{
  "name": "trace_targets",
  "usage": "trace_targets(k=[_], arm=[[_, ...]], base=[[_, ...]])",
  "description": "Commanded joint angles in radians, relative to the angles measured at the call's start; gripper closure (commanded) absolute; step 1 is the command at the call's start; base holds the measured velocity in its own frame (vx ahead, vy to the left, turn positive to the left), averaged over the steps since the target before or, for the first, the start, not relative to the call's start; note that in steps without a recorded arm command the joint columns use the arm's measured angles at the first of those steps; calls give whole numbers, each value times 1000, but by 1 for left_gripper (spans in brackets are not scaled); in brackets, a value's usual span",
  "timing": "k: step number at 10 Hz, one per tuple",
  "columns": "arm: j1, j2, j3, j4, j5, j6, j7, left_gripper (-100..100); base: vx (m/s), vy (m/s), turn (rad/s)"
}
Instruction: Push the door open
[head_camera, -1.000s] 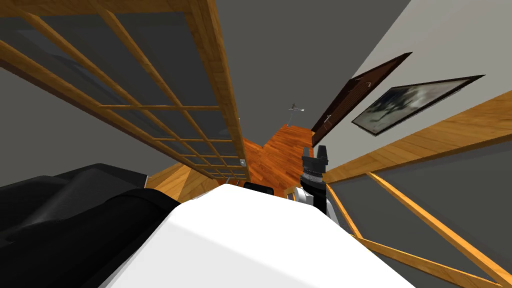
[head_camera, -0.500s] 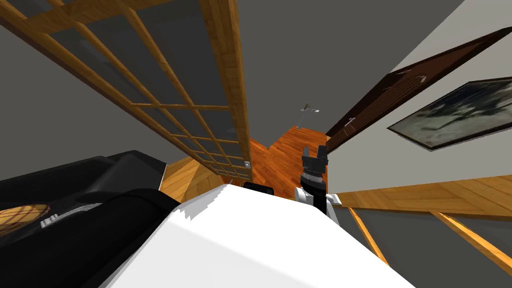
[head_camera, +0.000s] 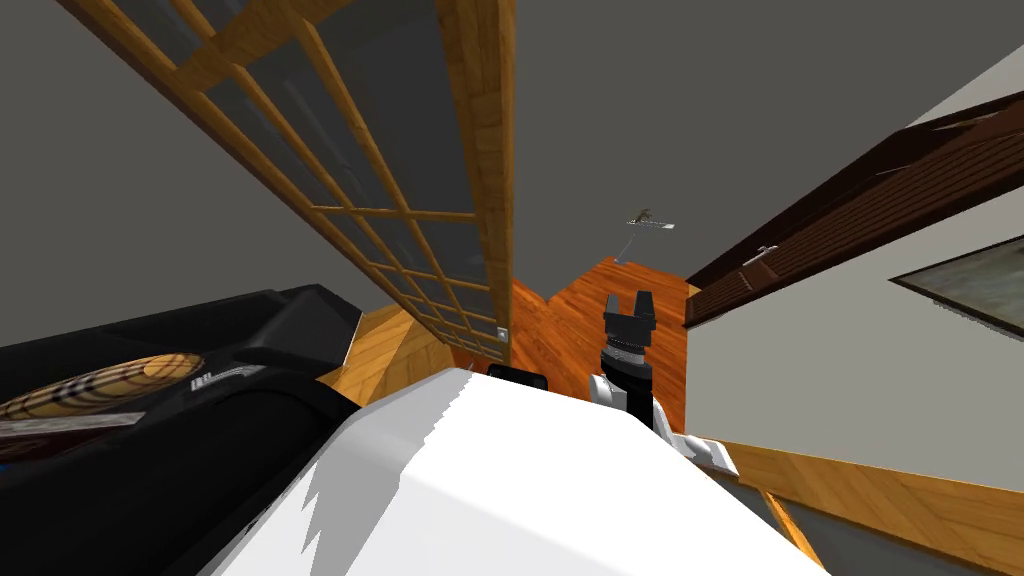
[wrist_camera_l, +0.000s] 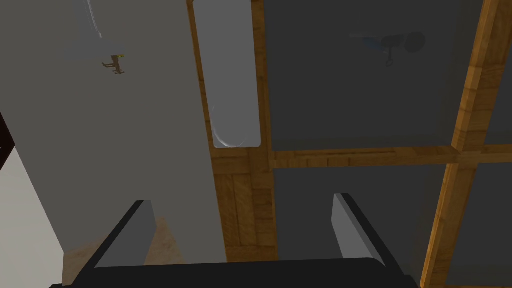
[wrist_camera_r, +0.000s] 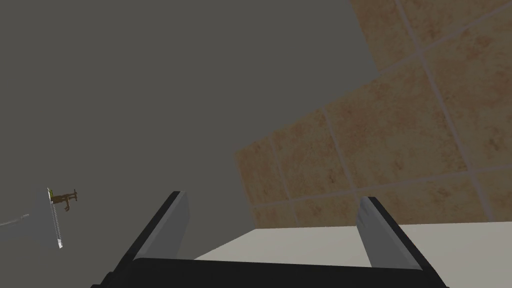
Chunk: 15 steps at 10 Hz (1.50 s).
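Glazed door (wrist_camera_l: 240, 165), rigid, glass fragile: I'd push its wood frame w/ L tool (wrist_camera_l: 241, 200), spread wide like R tool (wrist_camera_r: 274, 196).

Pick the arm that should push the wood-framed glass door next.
Left. The left tool, open, faces the wood-framed, glass-paned door directly; the right tool, also open, faces a plain grey wall and tan tiles, not that door.

One dark door (head_camera: 850, 215), one sofa (head_camera: 285, 318), one framed picture (head_camera: 968, 285)
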Motion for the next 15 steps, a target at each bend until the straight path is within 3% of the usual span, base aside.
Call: trace_targets(k=[1, 6, 7, 8, 11, 14, 15], arm=[[14, -6, -39, -2, 0, -4, -21, -100], [42, -39, -125, 4, 0, -21, -71, -100], [48, -31, -115, -11, -1, -14, -60, -100], [45, -2, -116, -17, 0, -4, -62, -100], [41, 8, -115, -27, 1, 14, -62, -100], [36, -18, -115, -38, 2, 32, -61, -100], [34, -43, -114, -42, 2, 39, -61, -100]], base=[[77, 22, 291], [70, -5, 240], [27, -11, 35], [135, -30, -37], [219, -43, -22], [211, -66, -16], [176, -72, -30]])
